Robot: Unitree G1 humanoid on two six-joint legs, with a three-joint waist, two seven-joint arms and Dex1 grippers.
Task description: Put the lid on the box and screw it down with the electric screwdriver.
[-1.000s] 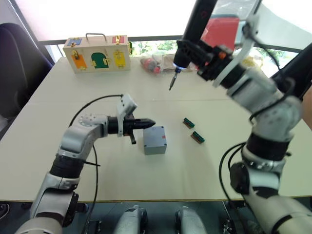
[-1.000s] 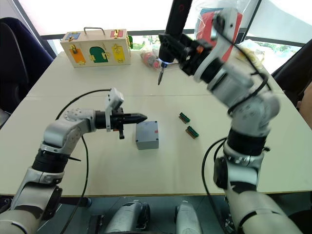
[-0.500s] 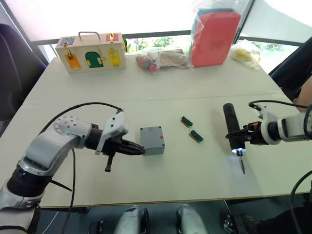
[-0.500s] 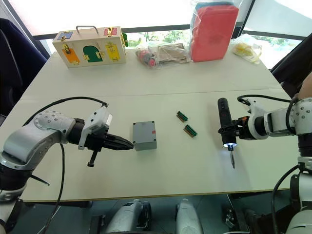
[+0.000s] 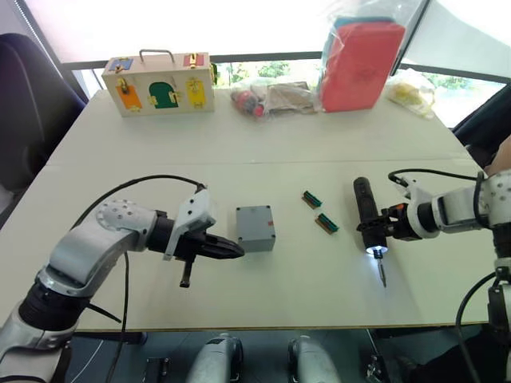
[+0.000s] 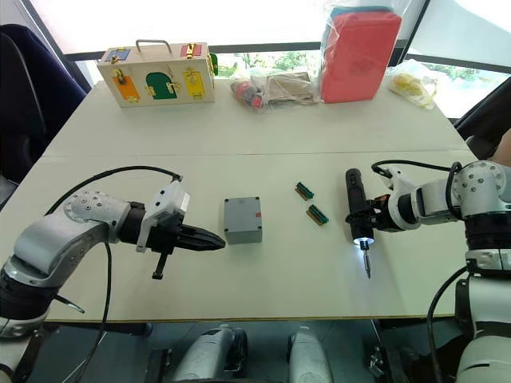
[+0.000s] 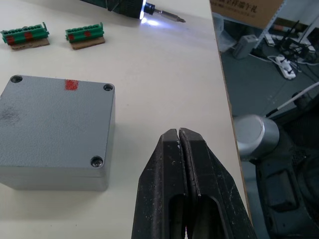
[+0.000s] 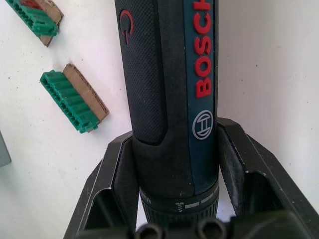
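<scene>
Head views, left to right: wooden box (image 5: 158, 83) with coloured latches at upper left of the table (image 5: 239, 136). Left gripper (image 5: 236, 250) sits left of centre, fingers (image 7: 172, 169) pressed together with nothing between them, tips pointing at the box (image 5: 255, 237) and just short of its near-left side. The box is at frame centre, with the lid (image 7: 55, 117) seated on top, red mark near one edge, screws visible in three corners in the left wrist view. Two green-and-brown strips (image 5: 318, 211) lie right of the box, apart from it. Red bag (image 5: 359, 64) at top, right of centre. Right of the strips, right gripper (image 6: 369, 219) is clamped on the electric screwdriver (image 5: 366, 225), both fingers (image 8: 119, 174) against the black body; tool lies nearly flat, bit toward the lower frame edge, tip light on.
</scene>
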